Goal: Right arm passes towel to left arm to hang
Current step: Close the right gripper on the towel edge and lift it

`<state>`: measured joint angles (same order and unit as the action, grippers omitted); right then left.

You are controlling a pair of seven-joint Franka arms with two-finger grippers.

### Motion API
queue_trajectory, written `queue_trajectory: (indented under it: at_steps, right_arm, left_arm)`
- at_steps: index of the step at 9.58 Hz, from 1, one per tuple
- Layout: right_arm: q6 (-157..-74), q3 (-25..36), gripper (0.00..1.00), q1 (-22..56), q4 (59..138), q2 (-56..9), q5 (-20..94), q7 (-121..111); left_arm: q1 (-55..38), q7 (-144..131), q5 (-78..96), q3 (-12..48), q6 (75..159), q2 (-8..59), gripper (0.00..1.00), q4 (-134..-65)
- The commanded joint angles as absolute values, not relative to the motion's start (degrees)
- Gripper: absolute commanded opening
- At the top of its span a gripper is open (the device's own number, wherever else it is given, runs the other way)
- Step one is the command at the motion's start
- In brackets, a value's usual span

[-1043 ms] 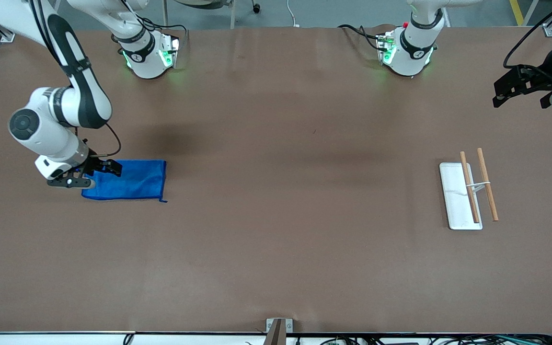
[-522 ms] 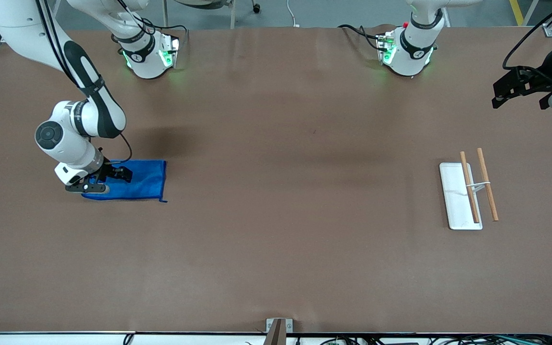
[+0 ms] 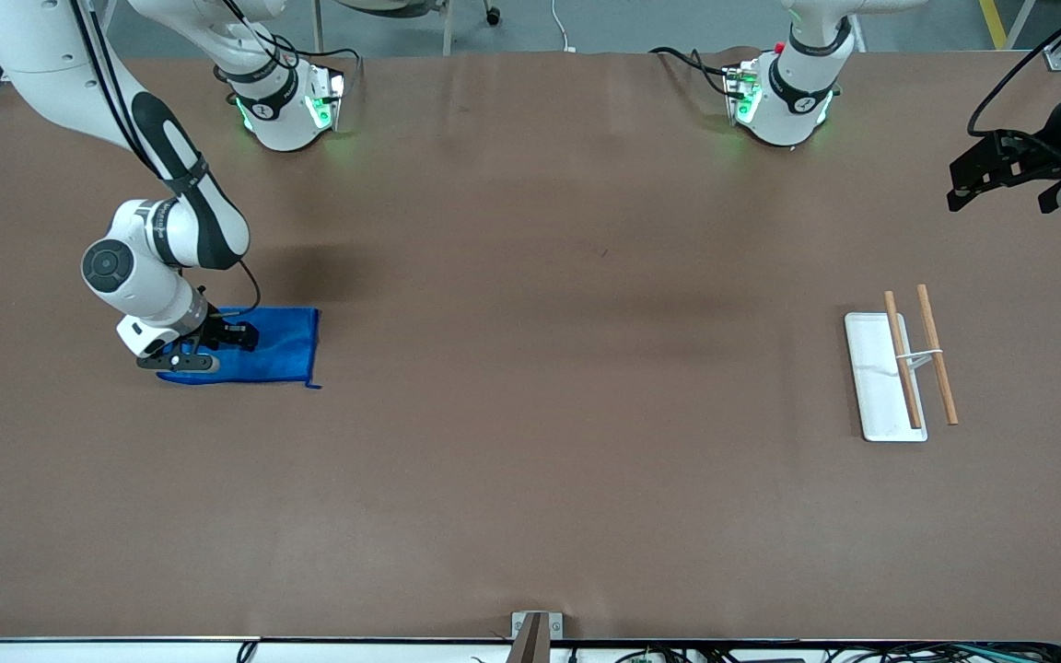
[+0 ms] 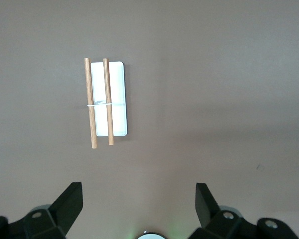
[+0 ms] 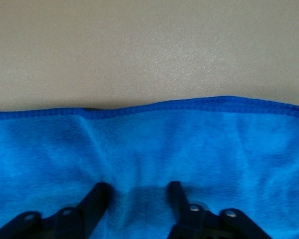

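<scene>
The bright blue towel [image 3: 277, 345] lies flat on the brown table at the right arm's end. My right gripper [image 3: 205, 348] is down on the towel's end that lies toward the table's edge. In the right wrist view its two black fingers [image 5: 97, 196] press into the cloth [image 5: 189, 144], still apart, with a soft ridge of towel between them [image 5: 138, 191]. My left gripper [image 3: 1000, 189] hangs open and empty above the table at the left arm's end; in the left wrist view its fingertips [image 4: 138, 191] stand wide over bare table.
A white flat base [image 3: 873, 396] carrying two wooden rods [image 3: 904, 364] joined by a white band sits near the left arm's end, also in the left wrist view [image 4: 117, 94]. Both arm bases stand along the table's edge farthest from the front camera.
The right arm has shifted along the towel toward its middle and lowered onto it, and its fingers have drawn closer together. The left arm has hardly moved.
</scene>
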<state>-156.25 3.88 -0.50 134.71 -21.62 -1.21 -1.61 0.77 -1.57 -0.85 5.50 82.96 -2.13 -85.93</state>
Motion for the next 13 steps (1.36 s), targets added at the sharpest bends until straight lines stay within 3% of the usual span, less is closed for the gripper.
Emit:
queue_trajectory:
  at_steps: [1,2,4,5,8,11,13]
  right_arm:
    - [-155.8,4.0,0.00,-0.4,135.3,-21.9,-1.4,-1.1]
    - [-153.3,4.0,0.00,-0.3,134.2,-21.1,-1.4,-1.2]
    - [-134.9,4.0,0.00,-0.2,126.7,-16.9,-1.4,-1.6]
    - [-124.1,4.0,0.00,-0.2,120.3,-16.0,-1.5,-1.7]
    - [-103.2,3.9,0.00,2.4,103.9,-15.4,-1.6,-1.8]
    - [-99.1,2.1,0.00,5.0,96.6,-15.6,0.8,-1.1]
    - [-100.2,0.7,0.00,5.4,96.0,-15.6,14.2,-1.1]
  left_arm:
    - [0.3,-0.8,-1.0,5.9,81.9,-0.6,1.00,-85.2]
    - [0.3,-0.9,-0.9,6.0,81.9,0.0,1.00,-84.8]
    - [0.4,-0.8,-0.9,6.0,81.9,0.9,1.00,-83.2]
    - [0.4,-0.8,-1.1,6.0,81.9,0.9,1.00,-83.1]
    - [0.5,-0.7,-0.8,6.1,82.0,2.2,1.00,-82.2]
    - [-1.0,-0.8,4.7,6.2,81.8,2.4,1.00,-82.6]
    - [-4.7,-0.9,10.5,6.3,85.1,5.6,1.00,-83.2]
